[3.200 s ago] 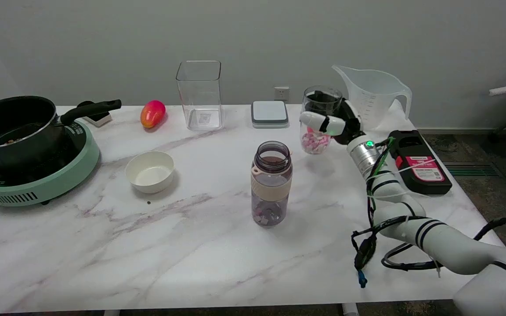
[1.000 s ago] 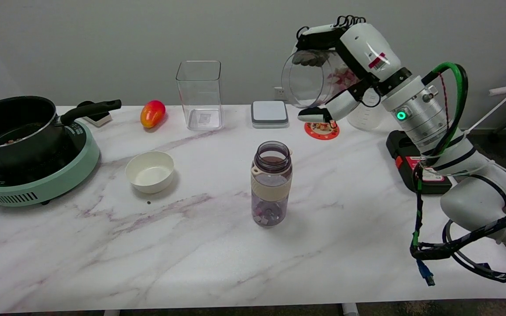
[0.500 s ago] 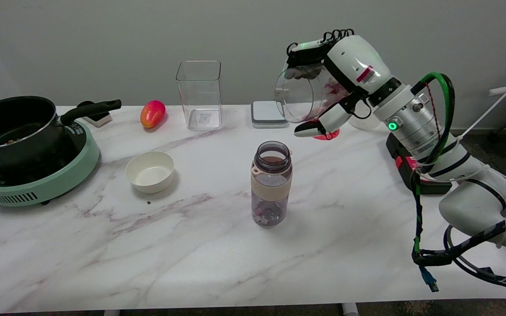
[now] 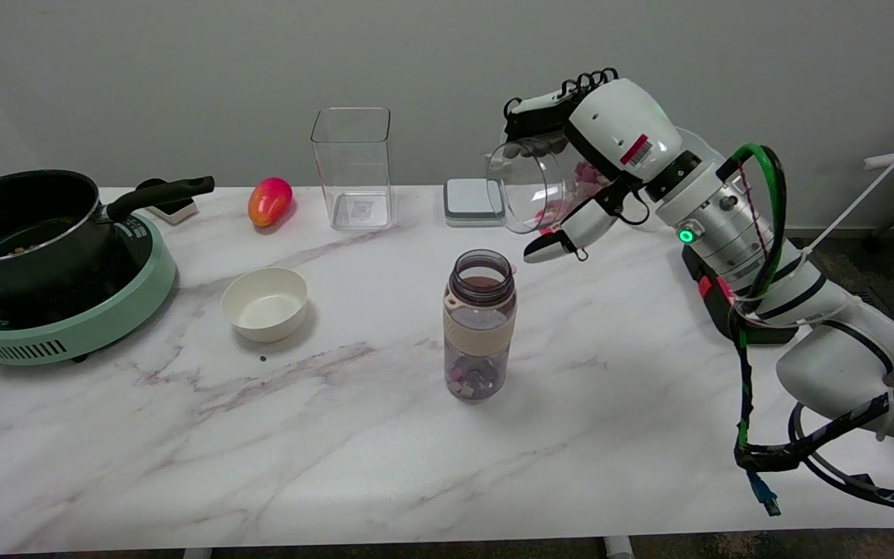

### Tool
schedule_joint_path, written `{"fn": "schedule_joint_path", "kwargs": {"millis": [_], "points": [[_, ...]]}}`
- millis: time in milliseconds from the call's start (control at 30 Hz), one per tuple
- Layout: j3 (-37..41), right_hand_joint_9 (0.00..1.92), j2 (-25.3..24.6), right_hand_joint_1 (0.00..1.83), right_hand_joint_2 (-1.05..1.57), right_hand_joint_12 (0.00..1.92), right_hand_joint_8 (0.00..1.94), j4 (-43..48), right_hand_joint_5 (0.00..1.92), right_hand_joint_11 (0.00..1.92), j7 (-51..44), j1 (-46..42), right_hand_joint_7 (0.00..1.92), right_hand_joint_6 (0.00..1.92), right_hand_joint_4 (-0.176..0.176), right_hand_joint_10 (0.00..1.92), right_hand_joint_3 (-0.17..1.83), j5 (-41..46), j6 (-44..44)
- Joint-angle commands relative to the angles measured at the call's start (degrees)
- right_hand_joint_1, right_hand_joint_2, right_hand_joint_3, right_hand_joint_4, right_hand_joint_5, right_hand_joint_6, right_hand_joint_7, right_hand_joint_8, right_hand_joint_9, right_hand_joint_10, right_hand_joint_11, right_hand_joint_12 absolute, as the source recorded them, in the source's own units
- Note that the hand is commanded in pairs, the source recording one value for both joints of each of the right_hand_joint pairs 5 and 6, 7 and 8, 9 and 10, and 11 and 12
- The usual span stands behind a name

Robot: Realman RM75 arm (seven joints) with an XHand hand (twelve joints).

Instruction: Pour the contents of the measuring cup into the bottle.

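1. The right hand (image 4: 598,147) is up in the air above the table's far right part, gripping the cup (image 4: 534,186): its fingers (image 4: 540,109) curl over the cup's upper side and the thumb (image 4: 563,237) runs beneath it.
2. The cup is clear and tipped far over, almost on its side, with its open mouth facing left and slightly down.
3. Pink and white pieces (image 4: 583,177) lie inside the cup toward its base, next to the palm; none are at the mouth.
4. The bottle (image 4: 479,324) stands upright and uncapped on the table (image 4: 338,435), below and a little left of the cup's mouth, with clear air between them.
5. The bottle has a tan band around its middle and a few small pieces at its bottom.
6. Behind the cup, a grey-lidded box (image 4: 472,202) sits near the table's far edge.
7. A black device (image 4: 715,299) with a red label lies by the right edge, partly hidden by the arm.
8. Farther left along the back stand a tall clear container (image 4: 352,167) and a red-orange mango (image 4: 269,201).
9. A white bowl (image 4: 265,303) sits left of the bottle, well apart from it.
10. At the far left a black pot (image 4: 24,225) rests on a green cooker (image 4: 67,318).
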Motion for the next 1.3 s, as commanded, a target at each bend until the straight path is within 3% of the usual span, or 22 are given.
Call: {"fn": "schedule_joint_path", "kwargs": {"millis": [33,1300], "points": [[-0.35,1.54,0.14,1.27,1.41,1.31,1.63,-2.49,1.66,1.31,-0.49,-0.08,1.63,1.66,0.000,1.54,0.31,-3.75,1.74],[-1.44,1.57,0.14,1.20,1.55,1.34,1.65,-3.07,1.70,1.34,-3.27,0.16,1.65,1.70,0.000,1.57,0.25,-9.82,3.02]]}}
